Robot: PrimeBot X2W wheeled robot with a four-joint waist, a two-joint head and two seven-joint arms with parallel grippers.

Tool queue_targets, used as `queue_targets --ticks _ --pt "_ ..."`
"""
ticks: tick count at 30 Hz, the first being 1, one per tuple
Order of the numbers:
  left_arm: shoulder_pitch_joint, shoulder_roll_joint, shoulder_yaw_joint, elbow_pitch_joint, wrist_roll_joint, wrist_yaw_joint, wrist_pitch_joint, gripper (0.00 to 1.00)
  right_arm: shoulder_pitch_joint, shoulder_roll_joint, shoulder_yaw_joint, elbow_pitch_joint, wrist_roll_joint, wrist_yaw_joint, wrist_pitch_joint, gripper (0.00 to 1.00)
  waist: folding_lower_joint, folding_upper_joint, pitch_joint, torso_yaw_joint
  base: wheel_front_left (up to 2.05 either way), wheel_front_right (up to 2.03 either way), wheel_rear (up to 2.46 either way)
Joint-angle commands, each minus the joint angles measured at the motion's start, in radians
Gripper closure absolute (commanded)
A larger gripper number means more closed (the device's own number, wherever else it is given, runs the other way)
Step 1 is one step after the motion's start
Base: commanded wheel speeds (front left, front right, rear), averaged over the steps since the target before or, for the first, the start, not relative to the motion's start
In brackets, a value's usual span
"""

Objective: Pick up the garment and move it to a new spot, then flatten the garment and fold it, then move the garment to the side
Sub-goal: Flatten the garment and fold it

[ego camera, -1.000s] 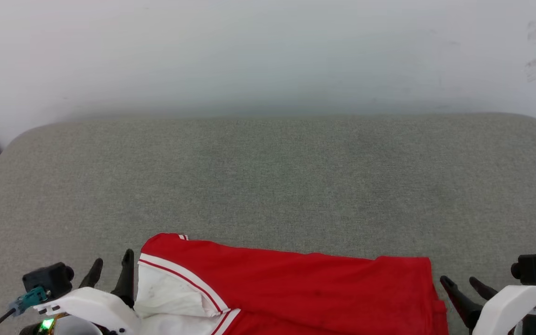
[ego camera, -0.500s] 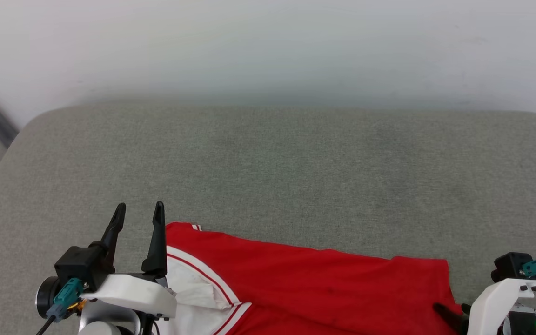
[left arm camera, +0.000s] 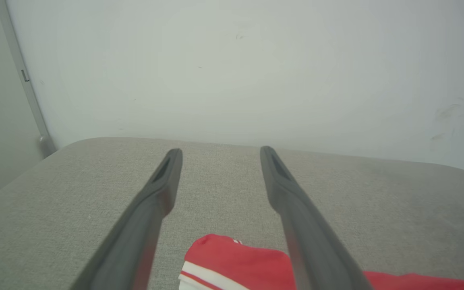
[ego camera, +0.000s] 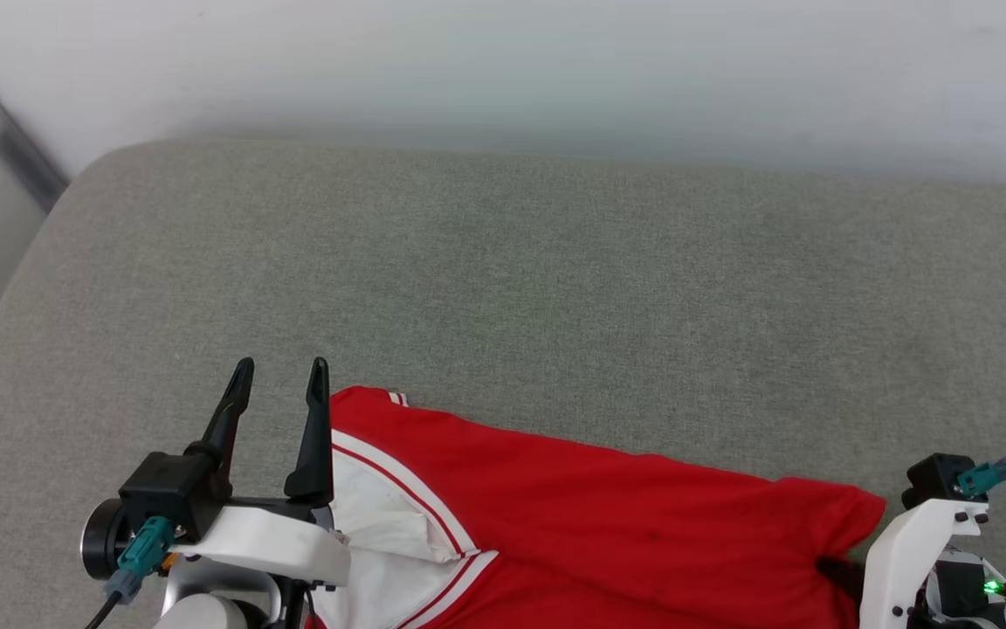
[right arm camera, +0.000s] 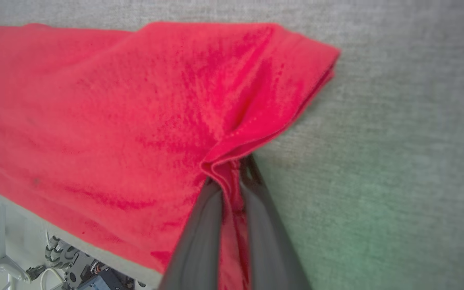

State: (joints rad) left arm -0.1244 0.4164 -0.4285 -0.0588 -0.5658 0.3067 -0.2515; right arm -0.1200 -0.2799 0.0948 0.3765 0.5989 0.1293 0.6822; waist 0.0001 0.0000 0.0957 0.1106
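Head view first: the red shirt [ego camera: 599, 515] lies along the near edge of the grey padded surface [ego camera: 555, 288]. It's stretched out sideways, with its white sleeve and striped trim at the left end. The left gripper [ego camera: 282, 367] sits just beside that left end with its fingers spread wide and nothing between them. The finger nearer the shirt is right at the edge of the red shoulder. The right gripper [ego camera: 837, 570] is down at the shirt's right end. It's mostly tucked behind the cloth and its own white bracket, so you can't make out the fingers properly from here. A pale wall [ego camera: 503, 70] runs behind the far edge, and a grey strip [ego camera: 14, 148] goes up it on the left.

Left wrist view: the two fingers [left arm camera: 155, 209] are wide apart above the surface, pointing toward the far edge and the wall. The shirt's red shoulder corner with its white stripes peeks in at the bottom between them, and they aren't gripping it.

Right wrist view, a bit blurry: the fingers are pressed together, pinching a fold of red cloth at the shirt's side edge. The fabric bunches into a ridge at the pinch, and the corner beyond it sticks out over the grey surface. At the lower left the shirt reaches the surface's near edge.
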Motion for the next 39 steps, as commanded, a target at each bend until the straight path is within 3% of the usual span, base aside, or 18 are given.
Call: queue_targets --ticks 1,10,21,26,32,35,39 --pt "0.012 0.003 0.001 0.002 0.002 0.005 -0.007 0.0 0.017 0.022 0.028 0.01 0.002 0.002 0.001 1.0 -0.0001 0.0 -0.013 -0.008 0.0 0.0 0.0" --pt "0.053 0.02 0.005 0.003 -0.005 0.022 0.006 0.0 -0.018 -0.046 -0.026 -0.047 -0.013 0.001 0.003 1.0 -0.0001 0.0 -0.07 -0.062 0.0 0.0 0.0" --pt "0.08 0.027 0.004 -0.006 -0.014 0.037 0.015 0.0 -0.015 -0.09 -0.297 -0.002 -0.05 0.001 0.069 1.0 -0.0001 0.0 -0.101 -0.124 0.0 0.0 0.0" --pt "0.09 0.029 0.005 -0.005 -0.018 0.04 0.014 0.0 -0.045 0.012 -0.404 -0.013 0.033 0.001 0.173 1.0 -0.0001 0.0 -0.106 -0.137 0.0 0.0 0.0" --pt "0.084 0.026 -0.004 -0.005 -0.015 0.037 0.018 0.0 -0.059 0.184 -0.465 -0.073 0.255 0.001 0.364 1.0 -0.0001 0.0 -0.112 -0.126 0.0 0.0 0.0" --pt "0.078 0.027 -0.011 -0.008 -0.012 0.035 0.024 0.0 -0.072 0.222 -0.46 -0.08 0.354 0.001 0.418 1.0 -0.0001 0.0 -0.112 -0.113 0.0 0.0 0.0" --pt "0.063 0.025 -0.016 -0.005 -0.014 0.032 0.028 0.0 -0.075 0.233 -0.355 -0.049 0.474 0.001 0.403 1.0 -0.0001 0.0 -0.105 -0.091 0.0 0.0 0.0"
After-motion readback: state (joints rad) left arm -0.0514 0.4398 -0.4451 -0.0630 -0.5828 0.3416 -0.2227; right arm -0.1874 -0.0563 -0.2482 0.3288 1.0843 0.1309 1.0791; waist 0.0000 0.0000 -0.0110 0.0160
